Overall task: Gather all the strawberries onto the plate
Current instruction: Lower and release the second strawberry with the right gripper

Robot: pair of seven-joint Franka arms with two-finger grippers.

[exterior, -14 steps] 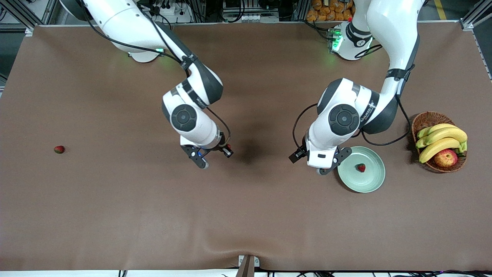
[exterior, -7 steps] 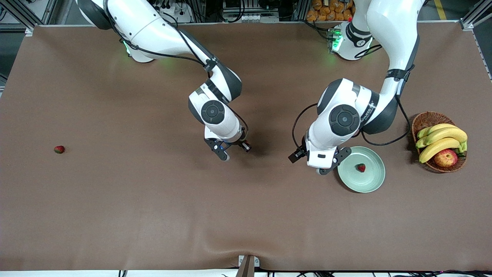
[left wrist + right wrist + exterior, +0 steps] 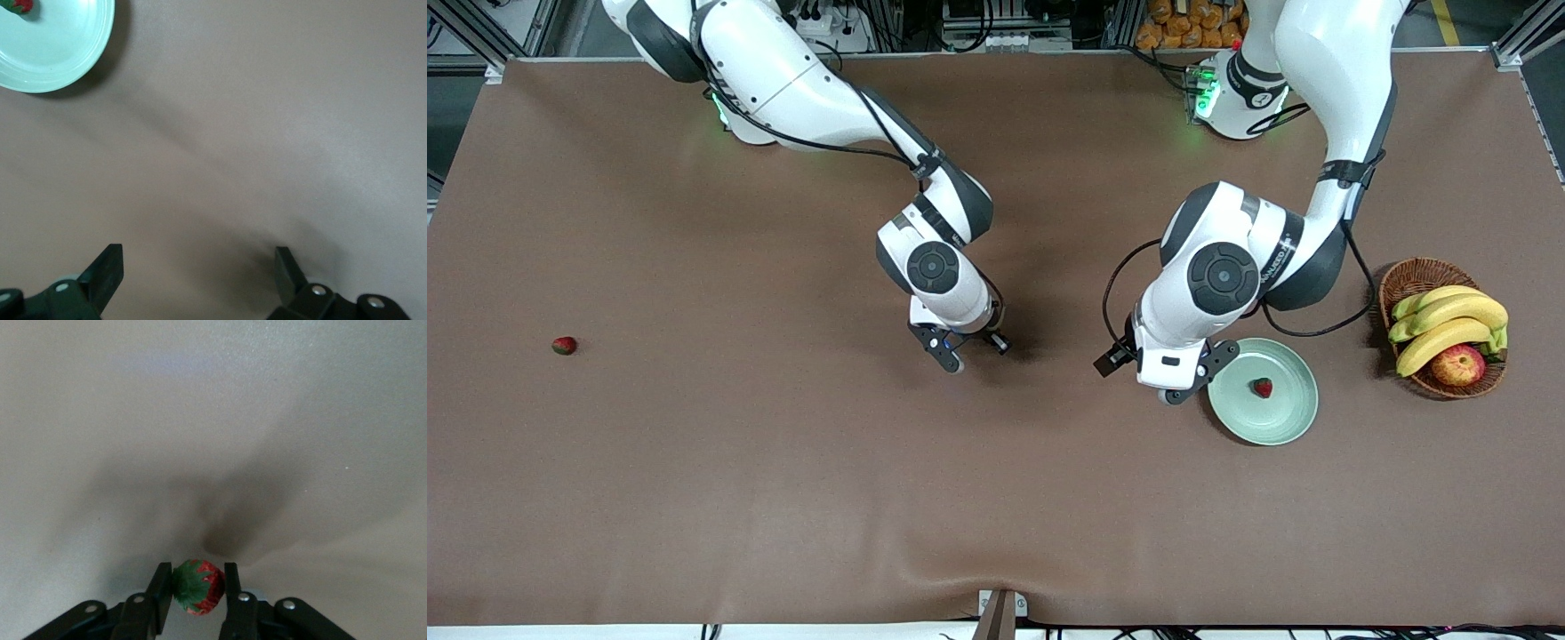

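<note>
A small red strawberry [image 3: 198,587] with a green cap sits between the fingers of my right gripper [image 3: 195,585], which is shut on it. That gripper [image 3: 971,349] hangs low over the middle of the table. The pale green plate [image 3: 1282,416] lies toward the left arm's end and has one strawberry [image 3: 1262,387] in it. Another strawberry [image 3: 563,345] lies on the table at the right arm's end. My left gripper [image 3: 1199,373] waits open just beside the plate's rim. In the left wrist view this gripper [image 3: 198,272] holds nothing, and the plate [image 3: 63,50] and its strawberry [image 3: 20,5] show.
A brown wicker basket [image 3: 1414,276] with bananas [image 3: 1449,324] and an apple [image 3: 1458,364] stands beside the plate, at the left arm's end. A brown mat [image 3: 996,498] covers the whole table.
My right arm has carried its strawberry across the table toward the plate, slowing in the last half second. The left arm, the plate and the other strawberries have not moved.
</note>
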